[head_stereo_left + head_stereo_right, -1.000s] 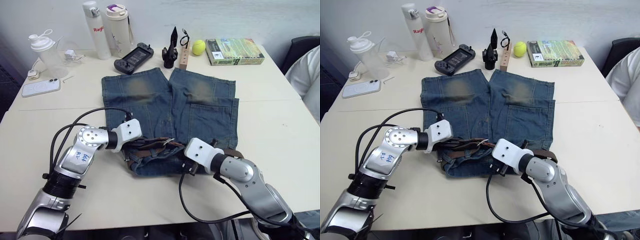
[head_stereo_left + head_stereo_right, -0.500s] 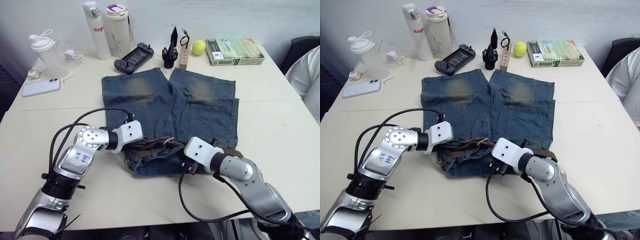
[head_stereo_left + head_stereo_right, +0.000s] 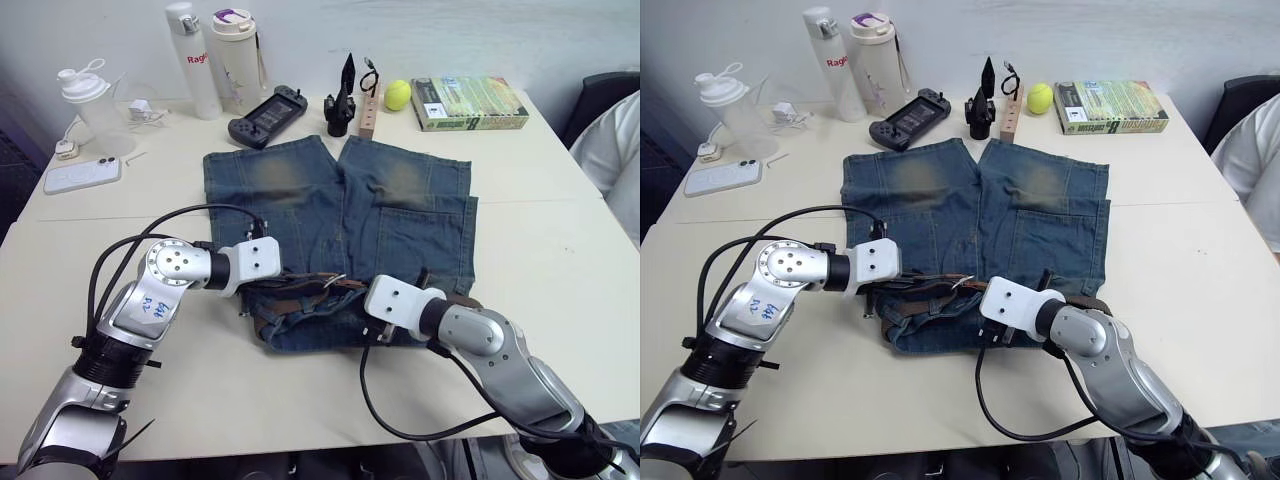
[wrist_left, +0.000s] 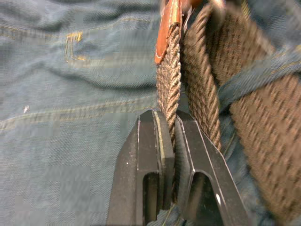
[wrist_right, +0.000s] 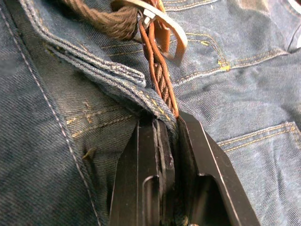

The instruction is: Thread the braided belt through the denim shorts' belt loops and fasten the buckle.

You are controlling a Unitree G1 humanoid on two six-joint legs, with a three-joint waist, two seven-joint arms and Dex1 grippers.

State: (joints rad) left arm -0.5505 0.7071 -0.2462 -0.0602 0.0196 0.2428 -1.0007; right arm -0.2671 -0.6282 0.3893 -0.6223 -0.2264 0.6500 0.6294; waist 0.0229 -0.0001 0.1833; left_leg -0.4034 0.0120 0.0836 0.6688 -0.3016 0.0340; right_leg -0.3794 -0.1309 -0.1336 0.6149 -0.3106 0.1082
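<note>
Since the earlier frame, the left arm's elbow has swung outward, while the left end effector [image 4: 171,155] stays closed on the braided belt [image 4: 169,94] at the lower centre. To its right, the right end effector [image 5: 171,136] pinches the waistband of the denim shorts [image 3: 340,215]; I think it should hold firm while the left feeds the strap straight. The bottles [image 3: 215,60] and book [image 3: 470,100] at the top of the surface [image 3: 80,260] do not obstruct.

Both tool housings cover parts of the denim shorts' [image 3: 340,215] waistband near the surface's front edge, but a belt loop can be made out crossing over the braided belt. The braided belt's [image 4: 168,94] far end blurs in the left wrist view.
</note>
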